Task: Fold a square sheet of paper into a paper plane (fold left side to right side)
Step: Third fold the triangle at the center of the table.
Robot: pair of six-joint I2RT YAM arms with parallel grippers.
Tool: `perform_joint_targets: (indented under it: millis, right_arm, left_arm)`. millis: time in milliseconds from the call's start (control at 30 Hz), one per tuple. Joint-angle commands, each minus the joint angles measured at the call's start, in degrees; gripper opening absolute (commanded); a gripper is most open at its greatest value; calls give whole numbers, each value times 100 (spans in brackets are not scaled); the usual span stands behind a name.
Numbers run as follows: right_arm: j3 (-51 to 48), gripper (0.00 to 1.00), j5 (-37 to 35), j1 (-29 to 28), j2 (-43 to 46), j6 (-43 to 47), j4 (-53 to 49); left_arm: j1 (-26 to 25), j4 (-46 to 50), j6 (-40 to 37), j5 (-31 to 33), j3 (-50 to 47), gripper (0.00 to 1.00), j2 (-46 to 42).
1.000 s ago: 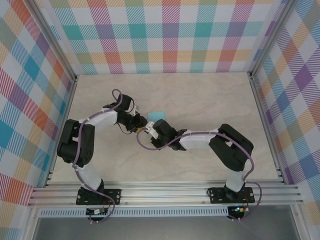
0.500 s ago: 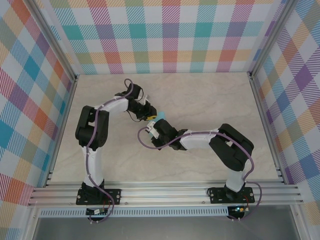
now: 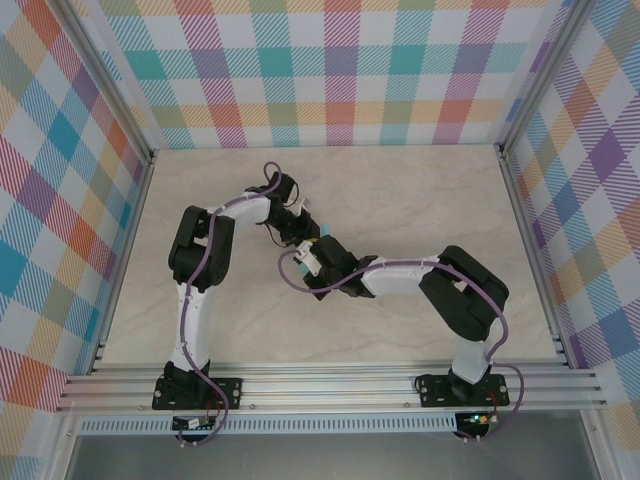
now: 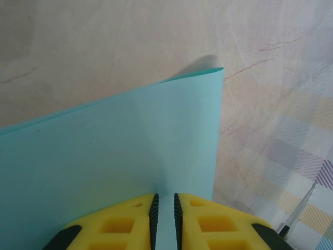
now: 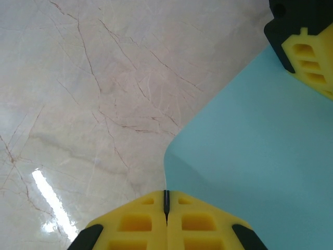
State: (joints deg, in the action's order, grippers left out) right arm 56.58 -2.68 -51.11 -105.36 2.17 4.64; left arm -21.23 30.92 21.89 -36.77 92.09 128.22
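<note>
Left wrist view puts the left gripper (image 4: 164, 208) at 6 o'clock. Its yellow fingers are drawn almost together with a sliver of turquoise between them, and it is closing over the thin turquoise square sheet of paper (image 4: 119, 156). Beneath the fingers the sheet lies doubled over, its free corner at 1 o'clock lifted off the pale marbled table (image 4: 78, 41). In the right wrist view the right gripper (image 5: 166, 200) sits at 6 o'clock, fingers pressed flat together with their tips at the sheet's edge. I cannot tell whether any paper is caught between them. The sheet spreads from there toward 3 and 4 o'clock, and a finger of the left gripper shows at 1 o'clock. From above, both grippers meet slightly toward 11 o'clock of the table's middle. I judge the first fold to be in hand, with the left side already brought over to the right. The next move calls for a left grip on the fold and matched edges, with the right gripper stopping any slide, then a press along the crease.
</note>
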Motion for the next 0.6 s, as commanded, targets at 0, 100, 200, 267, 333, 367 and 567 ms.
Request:
perform_joint_targets:
  millis: [0, 100, 200, 267, 333, 367, 567]
  right_arm:
    - [243, 0, 446, 114, 147, -170, -271]
    - [257, 0, 538, 207, 152, -273, -338]
    - [287, 0, 734, 328, 148, -399, -409]
    - [323, 0, 755, 410, 115, -463, -484]
    - [353, 0, 808, 501, 99, -544, -548]
    - [348, 0, 834, 567, 87, -616, -558]
    - [371, 0, 1181, 896, 10, -955, -530]
  left_arm:
    - [-100, 413, -216, 350, 33, 18, 289]
    - [-125, 480, -265, 433, 28, 18, 356]
    - [-151, 536, -315, 510, 29, 17, 417]
    - [-153, 564, -336, 547, 17, 17, 449]
    - [-161, 581, -356, 582, 19, 16, 474]
    - [-170, 583, -356, 586, 15, 16, 484]
    - [-188, 591, -373, 610, 28, 16, 541]
